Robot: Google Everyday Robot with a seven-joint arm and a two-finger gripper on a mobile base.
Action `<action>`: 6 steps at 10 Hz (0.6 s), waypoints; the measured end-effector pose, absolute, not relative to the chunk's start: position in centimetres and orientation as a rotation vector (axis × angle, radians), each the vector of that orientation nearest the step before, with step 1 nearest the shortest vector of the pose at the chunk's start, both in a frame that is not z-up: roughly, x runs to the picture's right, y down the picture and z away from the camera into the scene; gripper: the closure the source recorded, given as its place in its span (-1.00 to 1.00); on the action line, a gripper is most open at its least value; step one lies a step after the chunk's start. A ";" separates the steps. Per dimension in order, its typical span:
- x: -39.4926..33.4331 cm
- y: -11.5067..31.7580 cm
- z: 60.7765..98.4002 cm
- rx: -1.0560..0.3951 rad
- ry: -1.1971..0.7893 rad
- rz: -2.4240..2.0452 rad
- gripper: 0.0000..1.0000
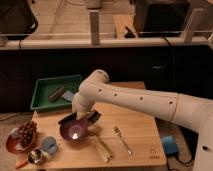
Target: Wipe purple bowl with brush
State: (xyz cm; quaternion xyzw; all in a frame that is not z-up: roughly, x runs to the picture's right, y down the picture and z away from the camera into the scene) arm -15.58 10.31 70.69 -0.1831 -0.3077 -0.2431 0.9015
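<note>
The fingers (81, 119) are closed on the brush (93, 117), right at the far rim of the purple bowl (73, 130), which sits just below them on the wooden worktop (135, 150). The fork (122, 139) and a yellowish utensil (102, 148) lie off to one side of them, a green tray (42, 89) behind, grapes (27, 132) on the other side.

The gripper (80, 118) sits at the bowl's (74, 130) far rim, mostly masked by the wrist; what it clamps is too dark to make out. The brush cannot be picked out from the shadow there. The arm (150, 102) runs off the right edge. The bench's (135, 150) front edge shows near the bottom.
</note>
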 end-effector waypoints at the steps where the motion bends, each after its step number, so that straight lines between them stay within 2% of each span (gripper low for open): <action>1: -16.1 10.1 69.9 -0.374 -0.663 -0.508 1.00; 6: -23.3 10.6 66.1 -0.372 -0.807 -0.578 1.00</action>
